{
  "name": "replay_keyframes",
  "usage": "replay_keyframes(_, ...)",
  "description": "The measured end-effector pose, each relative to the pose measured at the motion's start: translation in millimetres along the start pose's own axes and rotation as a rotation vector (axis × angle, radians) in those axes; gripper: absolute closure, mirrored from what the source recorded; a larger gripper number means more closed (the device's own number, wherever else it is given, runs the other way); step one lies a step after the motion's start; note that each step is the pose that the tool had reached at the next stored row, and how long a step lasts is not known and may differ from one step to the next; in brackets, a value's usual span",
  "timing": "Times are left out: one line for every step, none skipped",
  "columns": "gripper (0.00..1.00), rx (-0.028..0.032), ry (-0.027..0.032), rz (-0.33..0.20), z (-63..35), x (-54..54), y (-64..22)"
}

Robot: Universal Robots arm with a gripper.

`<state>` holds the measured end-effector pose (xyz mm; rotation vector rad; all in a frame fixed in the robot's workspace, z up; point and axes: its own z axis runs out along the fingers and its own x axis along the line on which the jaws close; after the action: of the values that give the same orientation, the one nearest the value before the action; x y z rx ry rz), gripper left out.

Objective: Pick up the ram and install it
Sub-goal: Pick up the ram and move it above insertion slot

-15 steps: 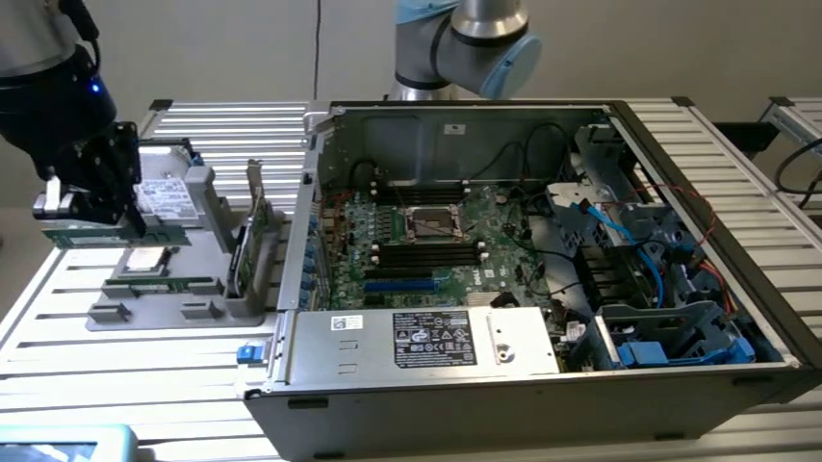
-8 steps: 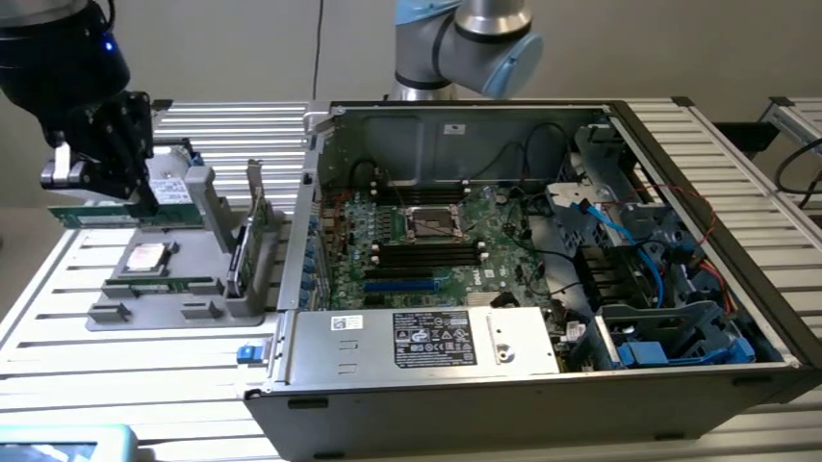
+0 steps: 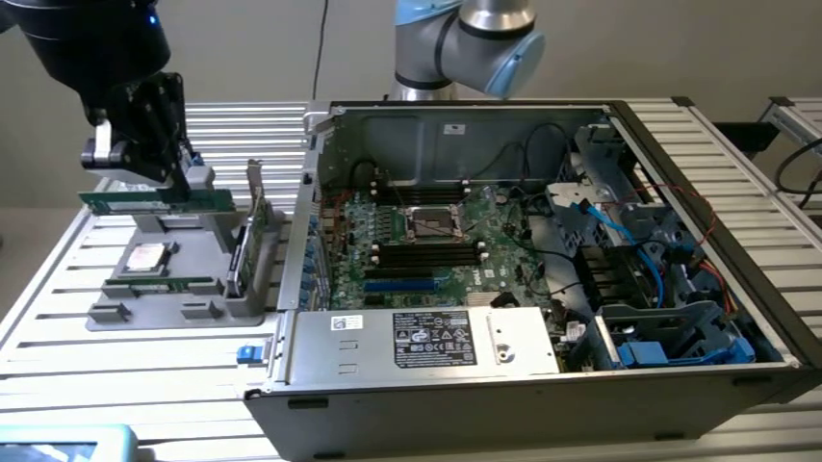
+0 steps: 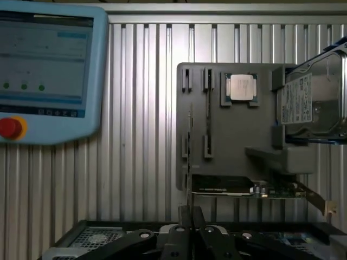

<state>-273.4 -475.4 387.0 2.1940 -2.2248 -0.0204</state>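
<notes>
In the exterior view my black gripper (image 3: 162,183) hangs at the upper left, above the grey parts holder (image 3: 192,306). It is shut on the ram (image 3: 118,201), a long green stick held level just over the holder. From the wrist view the ram (image 4: 190,157) appears edge-on as a thin line running out from my shut gripper (image 4: 188,214). A second green stick (image 3: 161,286) lies in the holder. The open computer case (image 3: 321,173) stands to the exterior view's right, with black memory slots (image 3: 424,252) on its motherboard.
The holder also carries a CPU (image 4: 241,88), a hard drive (image 4: 312,100) and an upright expansion card (image 3: 253,226). A teach pendant (image 4: 46,70) with a red button lies on the slatted table (image 3: 154,366). Cables and drive cages fill the case's right side.
</notes>
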Motion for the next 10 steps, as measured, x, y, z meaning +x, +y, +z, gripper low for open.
replay_keyframes(0.87,0.0000,0.0000,0.000,-2.0,0.0,-3.8)
replay_keyframes(0.87,0.0000,0.0000,0.000,-3.8,-0.1,-8.1)
replay_keyframes(0.87,0.0000,0.0000,0.000,-5.5,-0.1,-12.7)
replay_keyframes(0.87,0.0000,0.0000,0.000,-7.3,-0.2,-17.4)
replay_keyframes(0.87,0.0000,0.0000,0.000,-9.0,-0.3,-21.8)
replay_keyframes(0.87,0.0000,0.0000,0.000,-10.7,-0.3,-26.4)
replay_keyframes(0.87,-0.0001,0.0000,0.000,-12.2,-0.4,-30.9)
replay_keyframes(0.87,-0.0002,0.0000,0.000,-13.5,-0.4,-35.3)
replay_keyframes(0.87,-0.0004,0.0001,0.000,-14.6,-0.5,-39.8)
replay_keyframes(0.87,-0.0005,0.0001,0.000,-15.7,-0.6,-44.3)
